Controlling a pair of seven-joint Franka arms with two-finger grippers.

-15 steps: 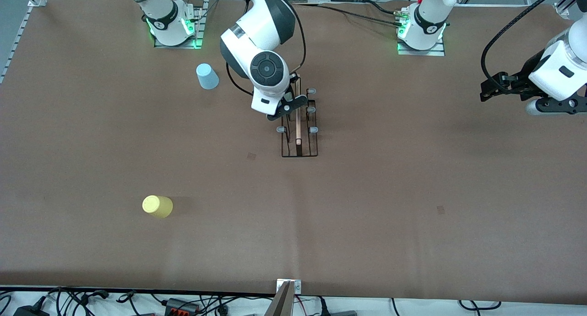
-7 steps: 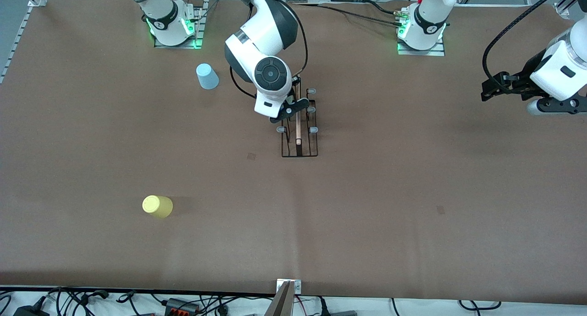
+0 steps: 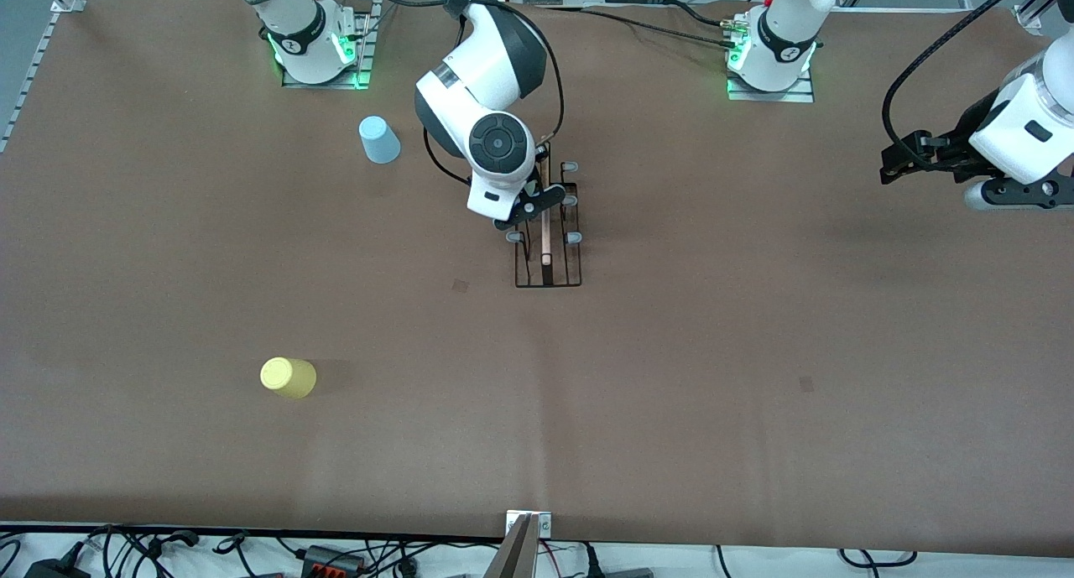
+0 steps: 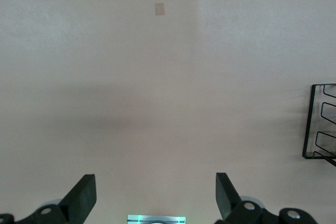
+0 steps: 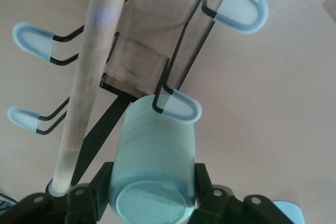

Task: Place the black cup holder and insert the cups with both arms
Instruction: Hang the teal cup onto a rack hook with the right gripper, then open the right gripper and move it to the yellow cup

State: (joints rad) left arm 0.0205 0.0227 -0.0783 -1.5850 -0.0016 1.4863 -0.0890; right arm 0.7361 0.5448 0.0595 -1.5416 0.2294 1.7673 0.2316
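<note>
The black cup holder [image 3: 548, 259] stands mid-table, with a wooden rod [image 5: 89, 77] on top and pale-tipped prongs. My right gripper [image 3: 524, 209] hangs over its end nearer the robots' bases. In the right wrist view the right gripper [image 5: 152, 184] is shut on the mint green cup [image 5: 155, 150], whose mouth meets one prong tip [image 5: 181, 106]. The wrist hides this cup in the front view. A light blue cup [image 3: 379, 139] and a yellow cup [image 3: 288, 377] stand on the table toward the right arm's end. My left gripper [image 3: 902, 163] waits open and empty [image 4: 156, 195] over the left arm's end.
The brown table [image 3: 713, 351] carries nothing else but small dark marks [image 3: 460, 285]. The holder's base corner [image 4: 315, 129] shows at the edge of the left wrist view. Cables and a metal bracket [image 3: 527, 528] line the table's front edge.
The right arm's wrist has lowered and shifted slightly along the holder with the mint cup in its grip. The left arm has barely moved.
</note>
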